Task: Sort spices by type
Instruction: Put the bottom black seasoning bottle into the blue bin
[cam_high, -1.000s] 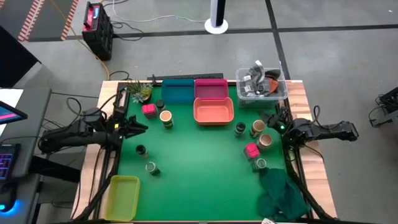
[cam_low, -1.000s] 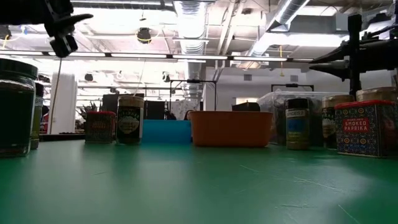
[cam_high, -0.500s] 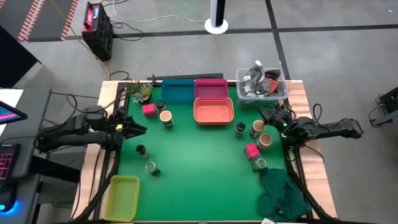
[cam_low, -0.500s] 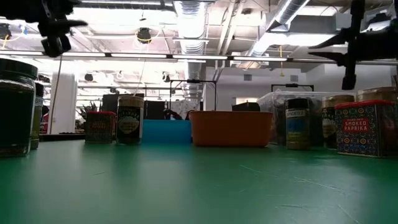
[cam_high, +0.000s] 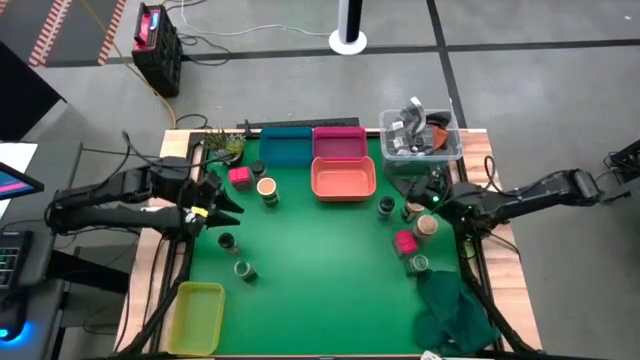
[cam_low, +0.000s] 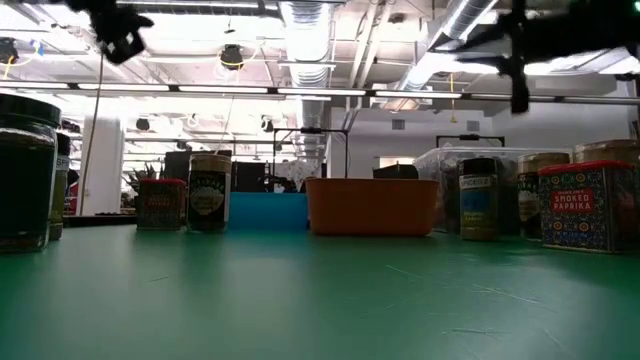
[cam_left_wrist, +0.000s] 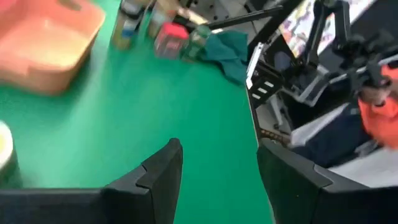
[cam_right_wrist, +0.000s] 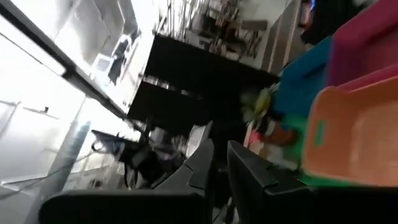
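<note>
The spices stand upright on the green mat (cam_high: 320, 250) in two groups. On the left are a pink box (cam_high: 239, 177), a tan-topped jar (cam_high: 266, 187), dark jars (cam_high: 227, 241) and a green-topped clear jar (cam_high: 243, 269). On the right are a dark jar (cam_high: 386, 207), a tan-topped jar (cam_high: 427, 226), a pink box (cam_high: 404, 242) and a clear jar (cam_high: 419, 264). My left gripper (cam_high: 228, 205) (cam_left_wrist: 217, 174) hangs open above the mat beside the left group, with nothing between its fingers. My right gripper (cam_high: 418, 190) (cam_right_wrist: 219, 165) is shut and empty, high over the right group.
Blue (cam_high: 286, 147), magenta (cam_high: 339, 143) and orange (cam_high: 343, 178) trays stand at the far middle. A yellow tray (cam_high: 198, 315) sits at the near left. A clear tub of grey clutter (cam_high: 420, 135) is at the far right, and a green cloth (cam_high: 455, 310) at the near right.
My right arm has risen. My right gripper has reached toward the table's left, from the right edge to above the right group of jars, staying shut. My left gripper has turned at the wrist and opened part way. No spice has moved.
</note>
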